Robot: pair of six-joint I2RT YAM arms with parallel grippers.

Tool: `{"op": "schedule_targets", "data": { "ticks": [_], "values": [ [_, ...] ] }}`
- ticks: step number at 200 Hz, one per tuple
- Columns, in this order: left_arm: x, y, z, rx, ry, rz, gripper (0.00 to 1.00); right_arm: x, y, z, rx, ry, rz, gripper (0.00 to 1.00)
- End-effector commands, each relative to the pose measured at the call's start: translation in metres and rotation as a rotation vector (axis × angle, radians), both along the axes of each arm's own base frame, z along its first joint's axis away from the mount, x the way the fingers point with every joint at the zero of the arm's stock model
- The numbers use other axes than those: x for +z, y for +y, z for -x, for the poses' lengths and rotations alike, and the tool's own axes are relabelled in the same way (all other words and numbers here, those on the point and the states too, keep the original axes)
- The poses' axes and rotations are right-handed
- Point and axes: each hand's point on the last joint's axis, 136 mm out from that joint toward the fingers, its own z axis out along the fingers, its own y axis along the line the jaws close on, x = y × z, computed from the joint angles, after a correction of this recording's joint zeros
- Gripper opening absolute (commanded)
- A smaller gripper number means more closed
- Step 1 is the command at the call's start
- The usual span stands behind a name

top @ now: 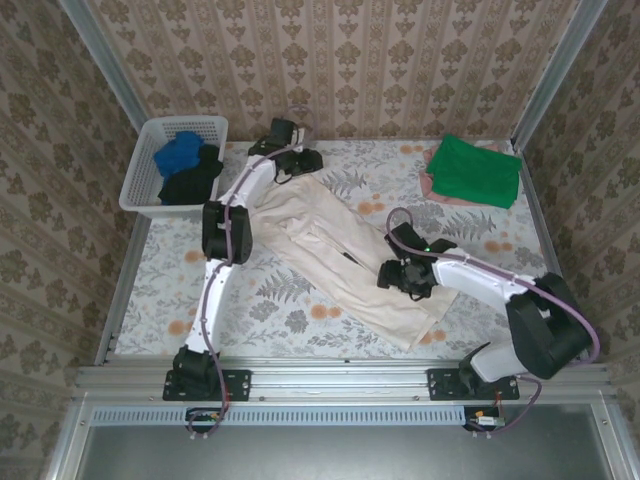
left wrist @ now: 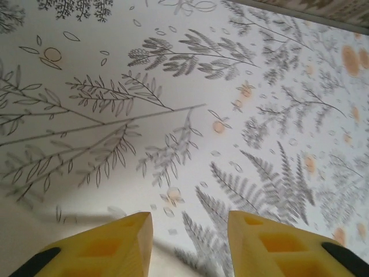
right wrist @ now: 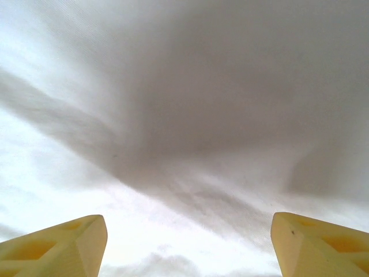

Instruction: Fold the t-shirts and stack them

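My left gripper (left wrist: 190, 222) and right gripper (right wrist: 188, 228) were both released, holding nothing. The cream t-shirt (top: 340, 250) lay part-folded, I judged, mid-table. The green t-shirt (top: 472, 170) sat stacked on the pink t-shirt (top: 428, 186). The blue t-shirt (top: 178, 153) and black t-shirt (top: 195, 182) waited in the basket (top: 140, 185).

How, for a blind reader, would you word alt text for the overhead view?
A cream t-shirt lies diagonally on a floral table, the left hand at its far end, the right hand over its near half. A folded green t-shirt tops a pink one far right; a white basket far left holds blue cloth and black cloth.
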Motion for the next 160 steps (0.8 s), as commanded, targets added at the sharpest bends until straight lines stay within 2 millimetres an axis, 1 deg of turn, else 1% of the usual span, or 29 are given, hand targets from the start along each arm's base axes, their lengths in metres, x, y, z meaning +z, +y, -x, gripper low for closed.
{"op": "schedule_targets", "data": {
  "ticks": [1,3,6,11,12,14,17,18,23,24,29,35,36,43,53,71,81,88,107,126,130,139,140,141,145,160],
  "values": [
    [0.100,0.015,0.009,0.014,-0.166,0.002,0.42,0.038,-0.008,-0.027,0.026,-0.126,0.034,0.78],
    [0.105,0.018,0.010,0.018,-0.174,0.000,0.42,0.039,-0.008,-0.030,0.028,-0.130,0.041,0.78],
    [0.103,0.022,0.013,0.027,-0.170,-0.011,0.42,0.037,-0.011,-0.032,0.029,-0.129,0.056,0.78],
    [0.108,0.028,0.019,0.039,-0.177,-0.023,0.42,0.039,-0.013,-0.037,0.031,-0.136,0.064,0.78],
    [0.109,0.029,0.020,0.039,-0.178,-0.024,0.42,0.036,-0.014,-0.038,0.032,-0.124,0.071,0.78],
    [0.102,0.031,0.021,0.045,-0.168,-0.035,0.43,0.031,-0.014,-0.039,0.035,-0.110,0.079,0.78],
    [0.108,0.035,0.025,0.053,-0.180,-0.041,0.43,0.030,-0.016,-0.041,0.034,-0.101,0.086,0.77],
    [0.103,0.036,0.026,0.055,-0.172,-0.048,0.43,0.029,-0.016,-0.042,0.036,-0.097,0.089,0.77],
    [0.107,0.041,0.032,0.068,-0.180,-0.057,0.43,0.025,-0.018,-0.044,0.038,-0.085,0.101,0.78],
    [0.103,0.042,0.033,0.069,-0.172,-0.063,0.44,0.024,-0.019,-0.045,0.037,-0.082,0.104,0.78],
    [0.102,0.047,0.041,0.078,-0.171,-0.077,0.44,0.019,-0.021,-0.046,0.037,-0.073,0.116,0.78],
    [0.092,0.052,0.050,0.089,-0.150,-0.092,0.45,0.012,-0.022,-0.048,0.043,-0.061,0.125,0.78],
    [0.092,0.053,0.051,0.093,-0.152,-0.092,0.45,0.011,-0.022,-0.048,0.043,-0.059,0.126,0.78],
    [0.078,0.060,0.061,0.109,-0.119,-0.106,0.45,0.005,-0.023,-0.049,0.045,-0.047,0.127,0.78],
    [0.058,0.062,0.072,0.115,-0.081,-0.110,0.45,-0.003,-0.024,-0.050,0.042,-0.032,0.119,0.77],
    [0.016,0.065,0.082,0.128,0.004,-0.114,0.42,-0.014,-0.023,-0.050,0.042,-0.004,0.115,0.77],
    [-0.005,0.067,0.081,0.137,0.036,-0.138,0.38,-0.019,-0.021,-0.047,0.043,0.018,0.105,0.76],
    [-0.018,0.071,0.078,0.154,0.047,-0.167,0.37,-0.023,-0.019,-0.045,0.045,0.033,0.097,0.75],
    [-0.045,0.070,0.068,0.166,0.088,-0.159,0.33,-0.030,-0.018,-0.036,0.044,0.059,0.097,0.75],
    [-0.064,0.062,0.057,0.152,0.129,-0.139,0.32,-0.035,-0.014,-0.025,0.041,0.077,0.087,0.75],
    [-0.071,0.061,0.056,0.148,0.144,-0.140,0.32,-0.037,-0.013,-0.022,0.039,0.084,0.087,0.75],
    [-0.075,0.055,0.050,0.136,0.155,-0.127,0.32,-0.039,-0.014,-0.015,0.034,0.097,0.096,0.75],
    [-0.078,0.054,0.051,0.133,0.161,-0.127,0.32,-0.039,-0.014,-0.015,0.034,0.098,0.096,0.75],
    [-0.076,0.053,0.048,0.132,0.154,-0.122,0.32,-0.040,-0.014,-0.014,0.032,0.100,0.096,0.75],
    [-0.078,0.051,0.045,0.127,0.156,-0.117,0.31,-0.041,-0.013,-0.011,0.031,0.107,0.097,0.75],
    [-0.088,0.044,0.035,0.111,0.168,-0.104,0.30,-0.048,-0.007,0.000,0.031,0.134,0.082,0.75]
  ]
}}
